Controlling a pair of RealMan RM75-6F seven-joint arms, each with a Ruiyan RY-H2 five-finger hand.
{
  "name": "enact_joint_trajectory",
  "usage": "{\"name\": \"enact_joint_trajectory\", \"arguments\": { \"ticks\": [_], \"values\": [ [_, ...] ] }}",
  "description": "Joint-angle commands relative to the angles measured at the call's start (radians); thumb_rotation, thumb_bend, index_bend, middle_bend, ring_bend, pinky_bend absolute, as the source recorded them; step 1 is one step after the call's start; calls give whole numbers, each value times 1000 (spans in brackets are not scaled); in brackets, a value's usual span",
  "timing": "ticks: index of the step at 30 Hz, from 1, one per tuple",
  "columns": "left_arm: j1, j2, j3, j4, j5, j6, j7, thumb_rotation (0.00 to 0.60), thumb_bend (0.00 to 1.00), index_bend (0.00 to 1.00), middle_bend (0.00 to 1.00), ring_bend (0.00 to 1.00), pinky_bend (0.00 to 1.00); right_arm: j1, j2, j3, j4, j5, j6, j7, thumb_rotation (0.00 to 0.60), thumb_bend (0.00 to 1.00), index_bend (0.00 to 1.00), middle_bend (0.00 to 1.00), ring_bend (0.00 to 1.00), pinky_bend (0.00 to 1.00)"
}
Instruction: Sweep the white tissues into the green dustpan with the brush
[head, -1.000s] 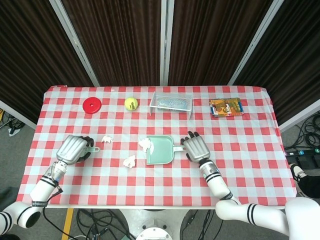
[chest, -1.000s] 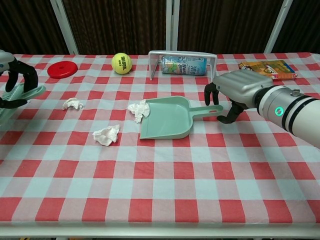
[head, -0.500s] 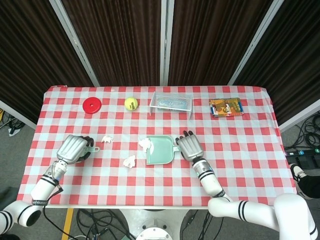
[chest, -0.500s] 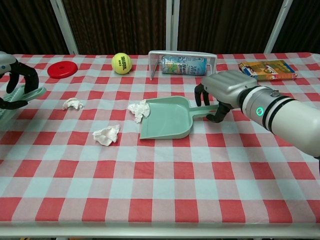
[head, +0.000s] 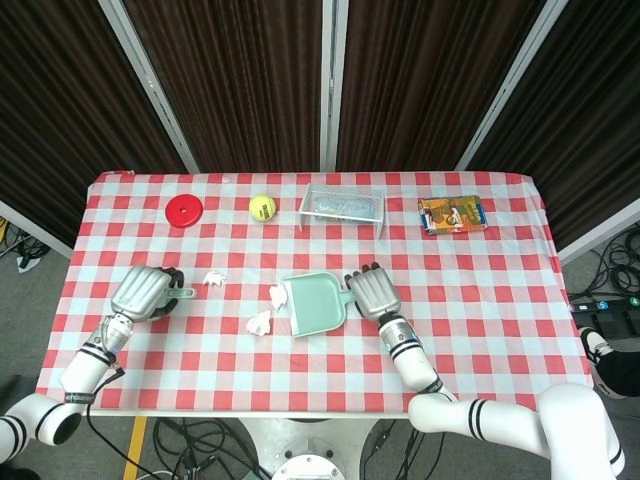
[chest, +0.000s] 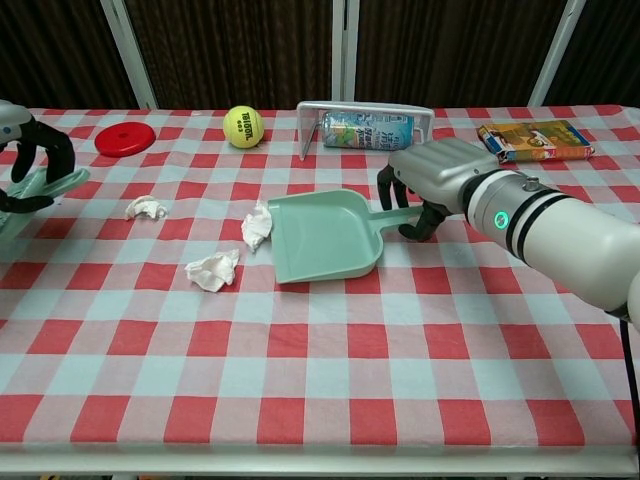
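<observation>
The green dustpan (head: 315, 303) (chest: 320, 235) lies mid-table with its mouth to the left. My right hand (head: 370, 292) (chest: 432, 178) grips its handle (chest: 395, 218). One white tissue (head: 278, 295) (chest: 256, 227) touches the pan's lip. A second tissue (head: 259, 322) (chest: 212, 269) lies just in front of it, and a third (head: 213, 277) (chest: 147, 208) sits further left. At the left edge my left hand (head: 145, 292) (chest: 28, 150) holds the pale green brush (chest: 40, 186), well apart from the tissues.
Along the back stand a red disc (head: 185, 210) (chest: 125, 137), a tennis ball (head: 262, 207) (chest: 243, 126), a clear rack (head: 343, 205) (chest: 365, 128) with a can inside, and a snack box (head: 452, 213) (chest: 535, 138). The checked cloth covers the whole table.
My right hand closed on the dustpan handle and slid the pan left, pushing the tissue already at its lip. The left hand with the brush shifted only slightly.
</observation>
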Motion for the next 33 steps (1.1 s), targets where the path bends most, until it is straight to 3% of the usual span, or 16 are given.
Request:
{"name": "enact_joint_trajectory", "arguments": {
  "ticks": [1, 8, 14, 24, 33],
  "values": [
    [-10, -7, -7, 30, -1, -15, -23, 600, 444, 502, 516, 583, 844, 11, 45, 8, -64, 26, 12, -40, 600, 442, 593, 566, 311, 288],
    [-40, -41, -23, 109, -12, -63, -65, 600, 445, 502, 517, 582, 844, 74, 149, 9, -215, 190, 44, -257, 600, 445, 592, 566, 311, 289],
    [-67, -82, -29, 164, 8, -82, -135, 600, 445, 502, 516, 581, 844, 143, 185, -20, -279, 335, 91, -424, 600, 451, 592, 566, 312, 282],
    [-127, -139, -50, 184, 23, -122, -203, 600, 447, 502, 517, 581, 844, 201, 124, -44, -223, 402, 111, -442, 600, 451, 595, 567, 313, 281],
    [-173, -168, -64, 116, 28, -153, -237, 600, 448, 502, 517, 580, 844, 226, 69, -51, -165, 398, 113, -409, 600, 451, 597, 567, 313, 281]
  ]
}}
